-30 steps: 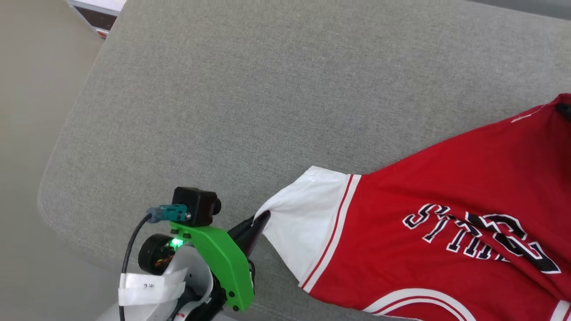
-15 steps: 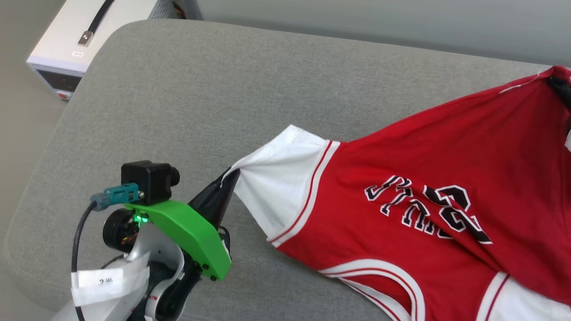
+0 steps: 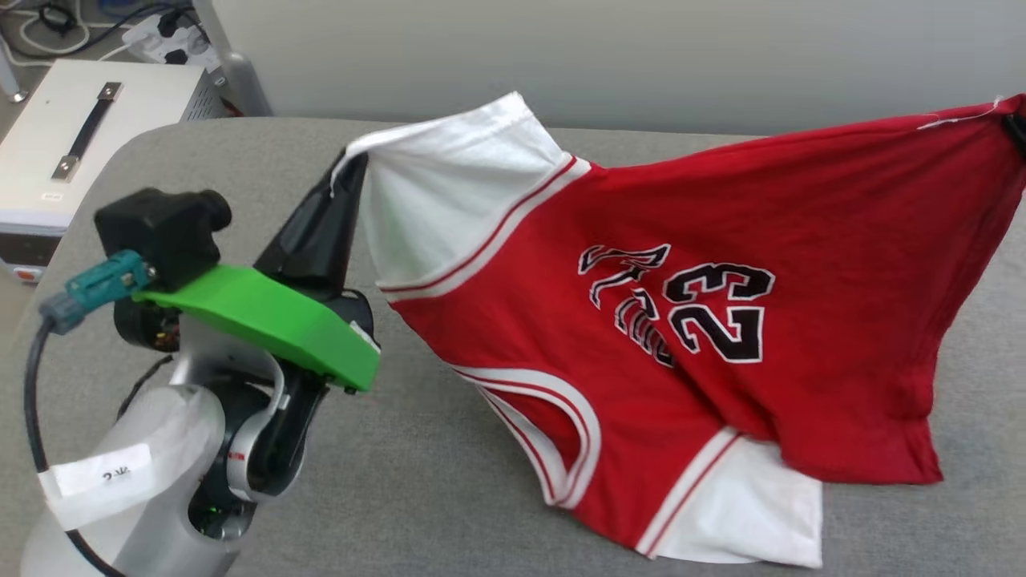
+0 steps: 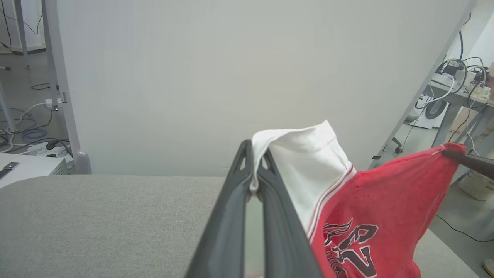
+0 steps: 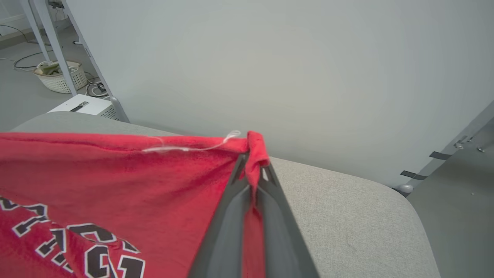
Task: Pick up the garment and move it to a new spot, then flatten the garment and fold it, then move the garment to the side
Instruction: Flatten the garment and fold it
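The garment (image 3: pixel 801 264) was held up above the grey padded bench (image 3: pixel 449 513), stretched between the two hands. The left hand (image 4: pixel 253 150) was seen clamped together on the edge of one white sleeve, the cloth pinched right at the fingertips. The right hand (image 5: pixel 252 162) was likewise closed on a corner of the red hem, where a loose white thread (image 5: pixel 185 148) was caught. The upper edge of the shirt was drawn nearly taut between these two holds. The lower part sagged, and the other white sleeve (image 3: pixel 745 513) appeared to be resting on the bench at the near side. The printed front was turned toward the robot and was creased beside the number.

The step in hand was judged to be the first: the picking up and carrying to a new spot, with flattening and folding not yet begun. For the next move, both grips would need to be held firm and the hands moved together at an even spacing, so that the thin fabric is neither pulled from the fingertips nor let slack. The low sleeve would need to be lifted free or allowed for, and the shirt lowered so that it is spread flat, not bunched.
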`<state>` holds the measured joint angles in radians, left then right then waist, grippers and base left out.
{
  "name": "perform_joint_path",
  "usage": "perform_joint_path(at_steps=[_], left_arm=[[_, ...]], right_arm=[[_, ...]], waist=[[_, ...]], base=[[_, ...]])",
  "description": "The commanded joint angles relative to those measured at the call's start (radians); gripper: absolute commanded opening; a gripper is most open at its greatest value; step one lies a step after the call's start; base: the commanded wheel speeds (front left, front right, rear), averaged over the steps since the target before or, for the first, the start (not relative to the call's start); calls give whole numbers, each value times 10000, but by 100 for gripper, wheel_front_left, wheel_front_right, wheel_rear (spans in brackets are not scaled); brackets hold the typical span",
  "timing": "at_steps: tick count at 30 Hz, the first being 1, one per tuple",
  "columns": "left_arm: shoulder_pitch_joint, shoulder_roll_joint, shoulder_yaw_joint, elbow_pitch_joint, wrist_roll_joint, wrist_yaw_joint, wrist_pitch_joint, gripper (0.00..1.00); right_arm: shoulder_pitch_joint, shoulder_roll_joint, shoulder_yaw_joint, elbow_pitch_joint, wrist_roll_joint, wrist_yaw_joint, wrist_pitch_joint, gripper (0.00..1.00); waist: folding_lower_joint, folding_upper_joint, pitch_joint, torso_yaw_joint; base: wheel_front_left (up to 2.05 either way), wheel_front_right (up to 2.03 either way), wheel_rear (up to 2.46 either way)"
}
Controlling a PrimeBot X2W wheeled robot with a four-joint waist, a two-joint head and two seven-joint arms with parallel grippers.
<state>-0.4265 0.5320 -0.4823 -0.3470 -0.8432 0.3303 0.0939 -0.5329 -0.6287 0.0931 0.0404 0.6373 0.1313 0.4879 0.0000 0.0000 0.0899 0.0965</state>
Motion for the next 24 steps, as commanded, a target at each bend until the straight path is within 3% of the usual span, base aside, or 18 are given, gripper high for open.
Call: perform_joint_path(at_steps=[1,17,21,24], left_arm=[[-332,-41,162,-103,133,99,-177,0],[-2230,-344,892,-157,745,261,-963,0],[-2895,-142,981,-85,1007,134,-948,0],[-3501,386,883,8,1530,-113,-758,0]], right_arm=[[188,73,-46,-233,-130,-6,-44,0],[313,834,-1031,-1638,-437,-6,-32,0],[152,1215,-1501,-1773,-696,-6,-86,0],[25,1377,-1512,-2004,-821,-6,-143,0]], waist=[[0,0,-390,-468],[0,0,-563,-1061],[0,0,-340,-1051],[0,0,-63,-1081]], base=[[0,0,0],[0,0,0],[0,0,0],[0,0,0]])
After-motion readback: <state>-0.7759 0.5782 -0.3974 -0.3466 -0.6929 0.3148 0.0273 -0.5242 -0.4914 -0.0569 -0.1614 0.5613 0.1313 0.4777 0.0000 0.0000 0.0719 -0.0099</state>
